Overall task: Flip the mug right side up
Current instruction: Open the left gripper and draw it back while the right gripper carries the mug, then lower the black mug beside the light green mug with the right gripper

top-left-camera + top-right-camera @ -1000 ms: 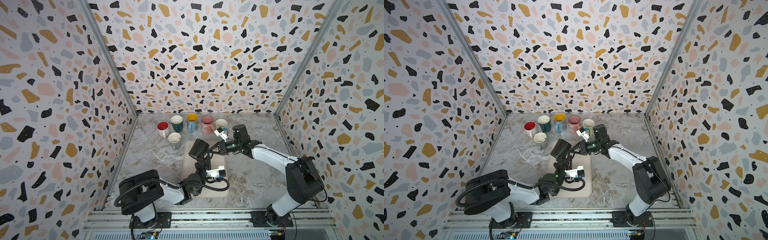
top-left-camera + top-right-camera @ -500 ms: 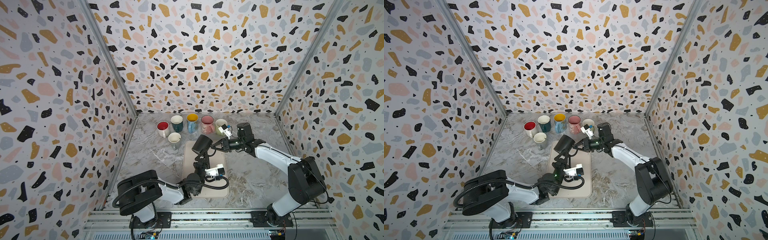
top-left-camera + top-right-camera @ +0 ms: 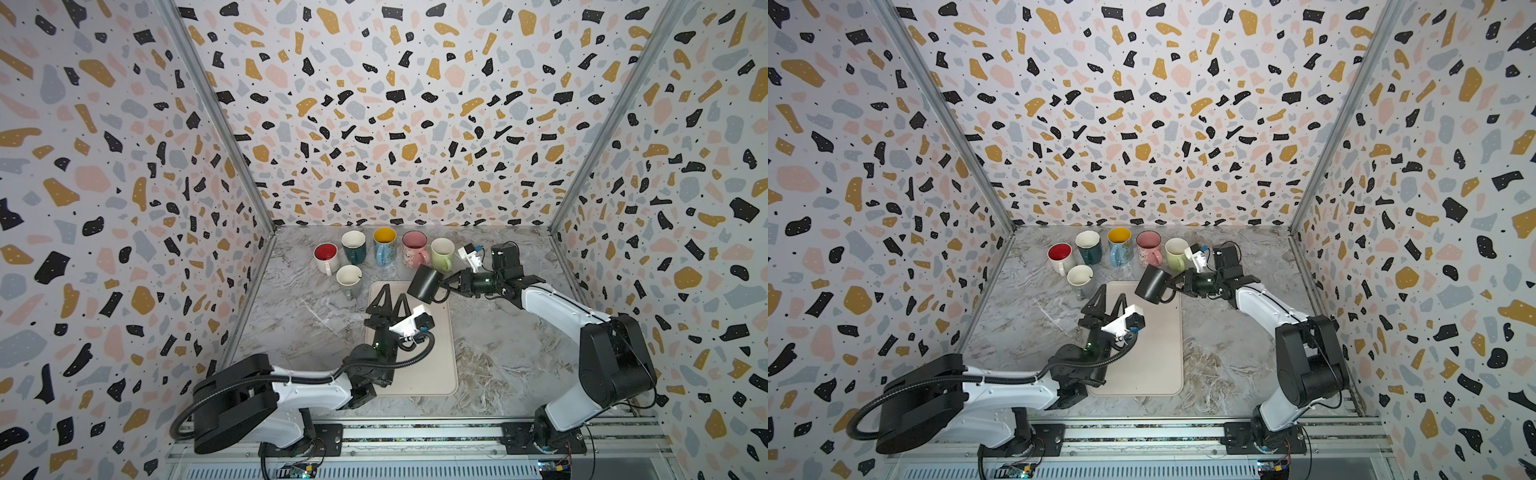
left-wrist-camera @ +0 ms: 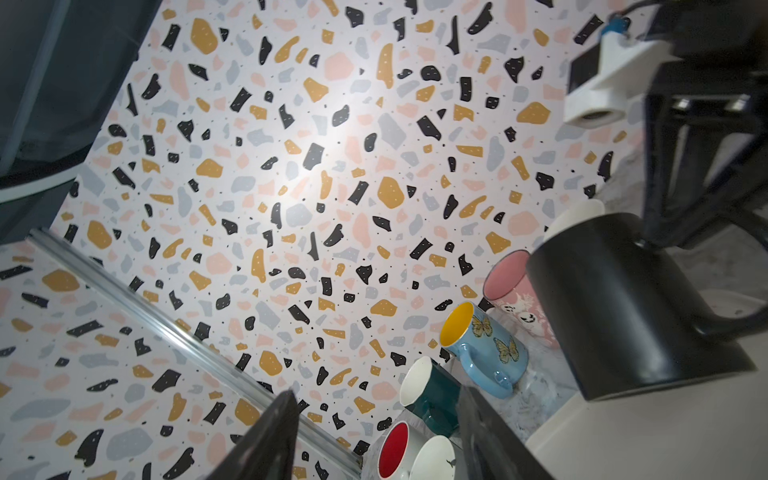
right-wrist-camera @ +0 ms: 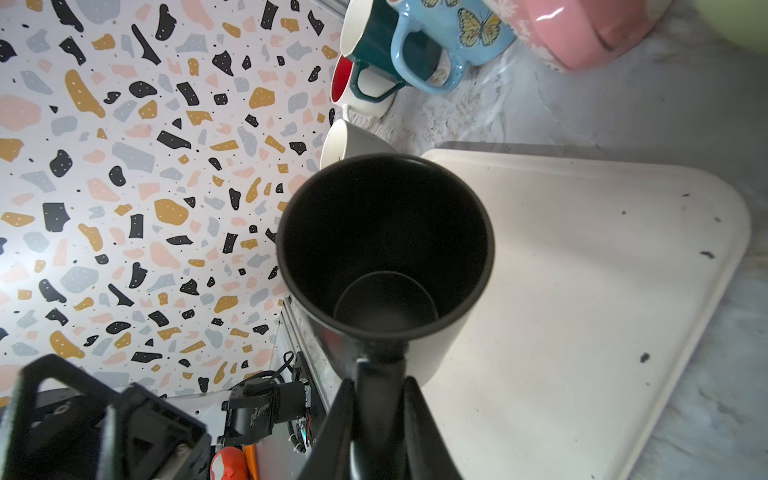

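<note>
The black mug hangs tilted in the air over the far right corner of the beige mat. My right gripper is shut on its handle. The mug's dark inside faces the right wrist camera. My left gripper stands open over the mat's far left part, fingers pointing to the back. It is empty and a short way left of the mug.
Several upright mugs stand at the back: a white one with a red inside, teal, blue, pink and light green. A pale mug stands just off the mat's far left corner. Terrazzo walls close in three sides.
The left gripper has let go of the mug and opened wider. The right gripper has carried the mug by its handle to the right and back, clear of the left fingers.
</note>
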Robot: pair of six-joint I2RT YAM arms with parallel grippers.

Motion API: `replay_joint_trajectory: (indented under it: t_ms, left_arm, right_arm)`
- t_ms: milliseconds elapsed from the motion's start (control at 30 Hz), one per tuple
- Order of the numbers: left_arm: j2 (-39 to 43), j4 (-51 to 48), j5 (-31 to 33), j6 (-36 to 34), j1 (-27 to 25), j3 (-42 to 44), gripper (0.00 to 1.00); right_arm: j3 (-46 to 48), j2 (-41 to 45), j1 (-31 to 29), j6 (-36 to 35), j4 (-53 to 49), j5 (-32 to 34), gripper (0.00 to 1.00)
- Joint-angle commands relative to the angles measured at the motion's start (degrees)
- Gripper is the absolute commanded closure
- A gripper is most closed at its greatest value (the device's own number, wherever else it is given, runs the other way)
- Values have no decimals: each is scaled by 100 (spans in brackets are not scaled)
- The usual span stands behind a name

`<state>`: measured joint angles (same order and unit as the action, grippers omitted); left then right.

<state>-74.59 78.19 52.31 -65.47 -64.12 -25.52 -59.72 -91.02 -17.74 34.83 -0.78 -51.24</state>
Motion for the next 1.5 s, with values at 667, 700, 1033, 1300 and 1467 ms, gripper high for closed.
replay_joint_trajectory:
  t_ms: [667, 700, 1033, 1300, 1467]
  left_arm:
    - [1617, -4117, -57, 4649, 1193, -1357, 38]
    - [1644, -4368, -137, 4868, 1295, -1446, 38]
    - [1769, -5890, -1452, 6543, 2392, -1984, 38]
    - [1540, -6665, -2348, 7172, 3058, -2355, 37]
    - [1341, -6935, -2829, 7416, 3380, -2525, 37]
  right_arm:
    - [-329, 423, 227, -1019, -201, 1330, 100]
    - [-338, 429, 235, -1046, -206, 1408, 100]
    - [-336, 606, 293, -1344, -289, 2133, 100]
    - [-319, 760, 350, -1690, -623, 2944, 100]
    - [-209, 877, 376, -1898, -722, 3622, 100]
